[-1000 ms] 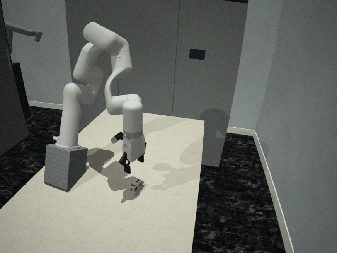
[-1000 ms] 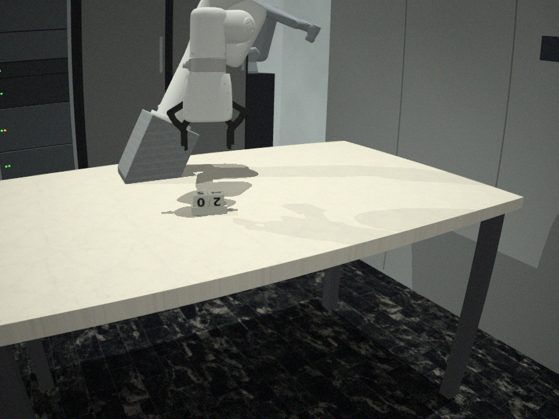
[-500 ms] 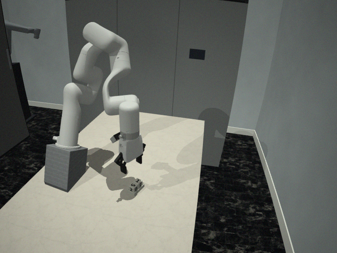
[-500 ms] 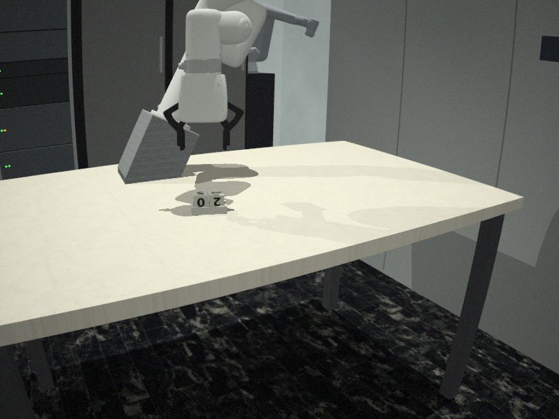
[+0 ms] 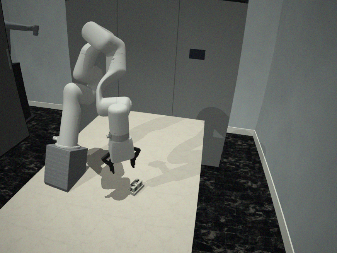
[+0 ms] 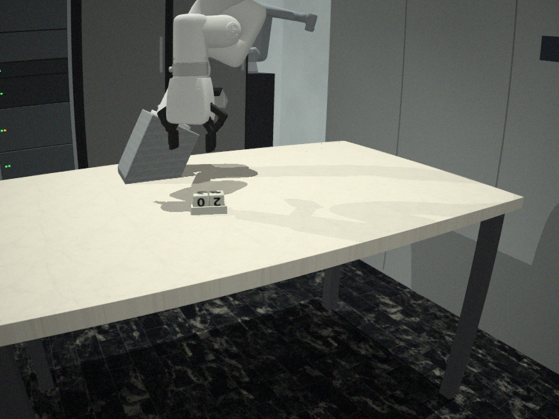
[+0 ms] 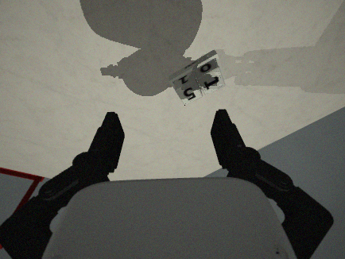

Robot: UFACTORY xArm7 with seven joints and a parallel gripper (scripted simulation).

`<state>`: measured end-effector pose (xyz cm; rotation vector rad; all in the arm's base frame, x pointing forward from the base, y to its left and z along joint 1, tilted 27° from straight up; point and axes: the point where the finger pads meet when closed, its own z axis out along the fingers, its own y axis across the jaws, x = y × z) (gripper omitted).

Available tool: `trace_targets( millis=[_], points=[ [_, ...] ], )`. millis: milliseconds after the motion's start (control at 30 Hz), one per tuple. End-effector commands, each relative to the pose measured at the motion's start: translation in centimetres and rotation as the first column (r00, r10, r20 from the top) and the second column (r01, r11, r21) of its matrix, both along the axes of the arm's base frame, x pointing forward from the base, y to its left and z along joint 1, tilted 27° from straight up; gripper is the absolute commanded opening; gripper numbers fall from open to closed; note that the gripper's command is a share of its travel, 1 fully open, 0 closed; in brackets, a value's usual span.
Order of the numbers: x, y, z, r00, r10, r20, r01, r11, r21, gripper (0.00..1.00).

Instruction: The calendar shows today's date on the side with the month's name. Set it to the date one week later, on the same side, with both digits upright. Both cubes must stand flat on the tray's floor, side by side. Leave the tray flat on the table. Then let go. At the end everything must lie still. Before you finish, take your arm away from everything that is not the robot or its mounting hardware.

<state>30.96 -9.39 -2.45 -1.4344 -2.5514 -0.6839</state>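
The end effector (image 5: 123,169) (image 6: 190,146) (image 7: 167,122) hung above the counter (image 5: 168,217) (image 6: 270,252) (image 7: 48,87), its fingers spread wide with nothing between them, presumably to leave room for a cube; the calendar's two cubes (image 5: 135,186) (image 6: 208,199) (image 7: 199,83) sat side by side in their tray (image 5: 138,190) (image 6: 209,210) below it. The exterior view showed a 0 beside what looked like an inverted 2; I could not make out the month's name, so which side carried the date was uncertain.

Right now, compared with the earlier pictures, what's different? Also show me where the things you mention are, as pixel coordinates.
The open gripper (image 5: 123,170) (image 6: 191,149) (image 7: 167,122) has shifted toward the left of the top and exterior pictures and twisted at the wrist. Nothing was taken hold of or let go. The two cubes (image 5: 136,188) (image 6: 200,199) (image 7: 211,75) and their tray (image 5: 138,191) (image 6: 209,210) (image 7: 207,56) stayed put, the same digits facing out.
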Motion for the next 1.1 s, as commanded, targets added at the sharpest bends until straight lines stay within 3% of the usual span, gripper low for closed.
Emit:
trace_targets(
  millis=[0, 433, 667, 1067],
  points=[
    [-1.5, -0.2, -0.4, 0.985, -0.153, -0.081, 0.154, 0.988, 0.005, 1.0],
    [-4.4, -0.1, -1.3, 0.89, -0.403, -0.215, 0.411, 0.912, -0.005, 1.0],
    [-6.5, 0.0, -1.8, 0.771, -0.559, -0.306, 0.577, 0.816, -0.036, 1.0],
    [-6.4, 0.6, -2.8, 0.764, -0.566, -0.31, 0.585, 0.81, -0.038, 1.0]
  ],
)
